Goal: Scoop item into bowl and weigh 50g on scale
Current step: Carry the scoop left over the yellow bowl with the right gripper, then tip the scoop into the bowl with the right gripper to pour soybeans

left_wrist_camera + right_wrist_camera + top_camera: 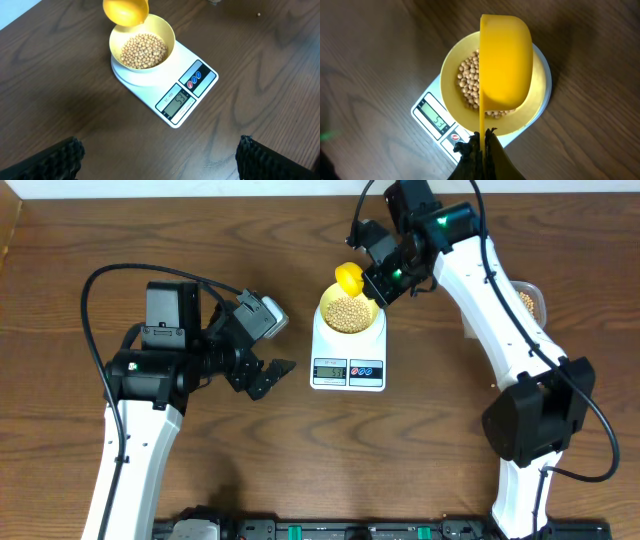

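Right gripper clenched on handle of yellow scoop. Handle's long axis runs straight up the right wrist frame, from fingers at bottom edge to cup. Scoop rolled onto its side, hanging over bowl near its upper rim in overhead frame. Bowl sits on scale, centre of overhead frame, with beans heaped inside; none seen falling. Display digits small, look like fifty-three. Judged at or slightly over target, so next move probably lifting scoop away or taking a few beans back out. Bowl directly under scoop, just ahead of right fingers, so right arm far nearer. Left gripper spread wide, empty, lower left of scale and apart from it. Bean tub at right edge, mostly hidden behind right arm.
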